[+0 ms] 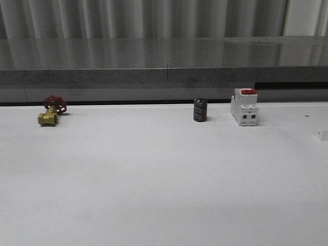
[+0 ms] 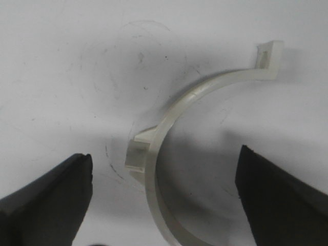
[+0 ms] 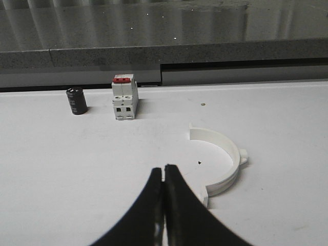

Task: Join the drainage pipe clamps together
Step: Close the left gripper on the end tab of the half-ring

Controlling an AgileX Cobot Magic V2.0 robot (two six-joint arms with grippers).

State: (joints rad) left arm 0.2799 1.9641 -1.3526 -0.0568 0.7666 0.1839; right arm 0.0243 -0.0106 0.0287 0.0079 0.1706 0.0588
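Observation:
One white half-ring drainage pipe clamp (image 2: 174, 110) lies flat on the table in the left wrist view, a flanged tab at its far end and a small block on its outer side. My left gripper (image 2: 164, 166) hangs open above it, its black fingers (image 2: 56, 189) wide apart on either side of the clamp's arc, not touching it. In the right wrist view a second white half-ring clamp (image 3: 223, 164) lies on the table just beside my right gripper (image 3: 163, 169), which is shut with nothing in it.
A white breaker with a red switch (image 1: 244, 106) and a small black cylinder (image 1: 200, 110) stand at the back of the white table (image 1: 154, 179). A brass valve with a red handwheel (image 1: 51, 111) sits at the back left. A small white piece (image 1: 321, 135) shows at the right edge.

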